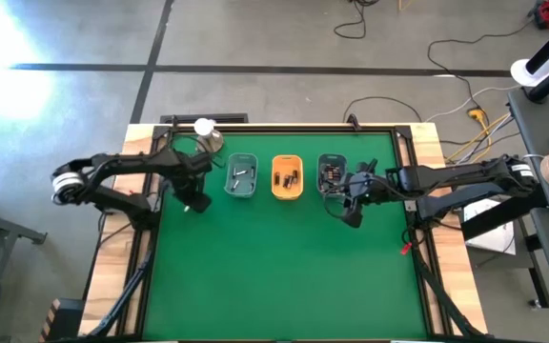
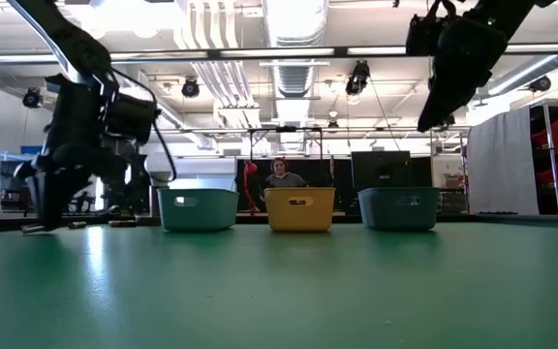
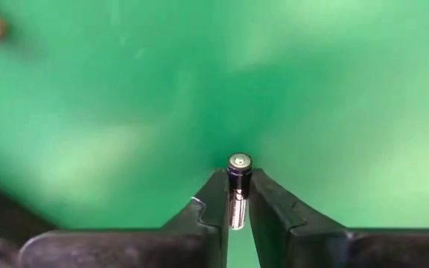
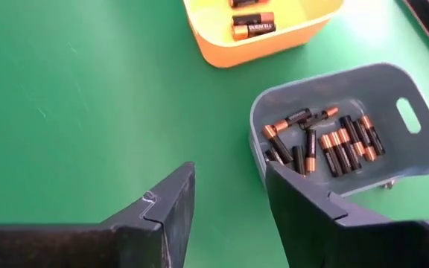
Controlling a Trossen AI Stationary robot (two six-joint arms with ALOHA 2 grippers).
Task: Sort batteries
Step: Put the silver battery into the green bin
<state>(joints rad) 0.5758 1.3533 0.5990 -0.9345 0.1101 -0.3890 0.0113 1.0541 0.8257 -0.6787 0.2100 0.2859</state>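
My left gripper points down at the green mat, left of the three trays, and is shut on one dark battery. In the low view its fingertips reach down near the mat. My right gripper is open and holds nothing. It hangs high above the mat, on the near side of the right blue-grey tray. Several coppery-and-black batteries lie in that tray. The orange tray holds a few batteries. My left gripper pinches the battery's long sides between its two fingers, which come from above and point down. The battery lies along the gap between the fingers, and its silver-capped end sticks out past the fingertips. Whether it rests on the mat I cannot tell.
The left blue-grey tray holds a few batteries. A round metal dome with a white ball stands at the far left of the mat. The near half of the mat is bare green. A person sits in the room beyond the table.
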